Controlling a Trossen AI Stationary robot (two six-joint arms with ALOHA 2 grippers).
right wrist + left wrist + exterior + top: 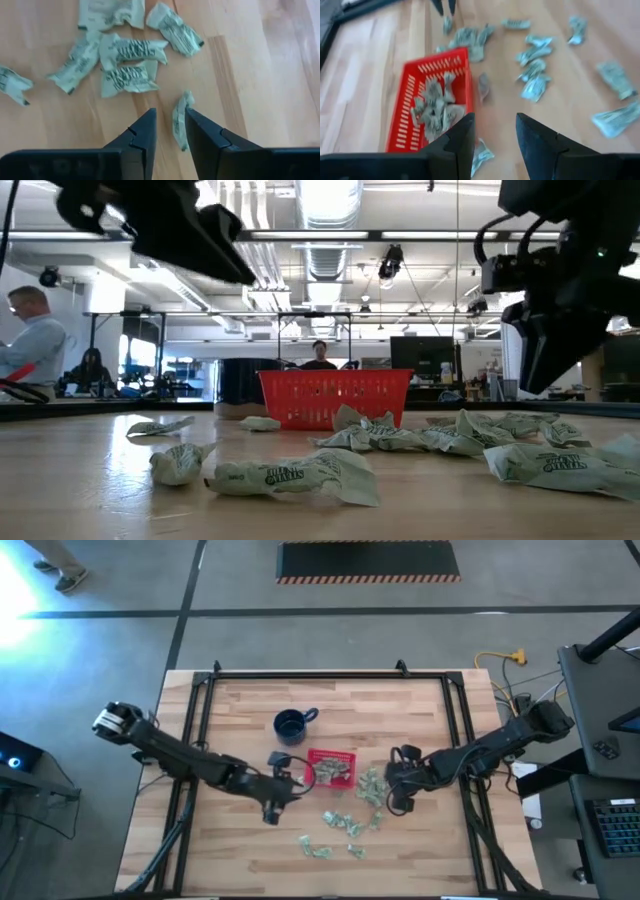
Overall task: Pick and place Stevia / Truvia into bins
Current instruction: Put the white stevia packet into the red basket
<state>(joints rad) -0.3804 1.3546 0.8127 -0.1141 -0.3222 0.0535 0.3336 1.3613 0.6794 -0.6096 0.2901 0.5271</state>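
The red basket (pixel 330 767) stands mid-table with several green-and-white sachets (pixel 435 107) inside it. More sachets (pixel 368 787) lie loose on the wood to its right and toward the near edge (pixel 300 477). My left gripper (pixel 492 135) is open and hovers beside the basket's left near corner (pixel 288 782), with a loose sachet (pixel 481 155) on the table under it. My right gripper (pixel 170 127) is to the right of the basket (pixel 397 795) and is partly open above one sachet. My right gripper hovers over a single sachet (pixel 179 120) with its two fingers apart, coming from above and pointing down. The sachet lies on the table below the narrow gap, lengthwise along the fingers. In the right wrist view it shows between the fingertips (pixel 447 24).
A dark blue mug (pixel 292 723) stands beyond the basket, toward the far edge. A black frame (pixel 330 675) runs around the table's sides. Bare wood lies at the table's left and at the far right. People sit in the room behind (pixel 30 340).
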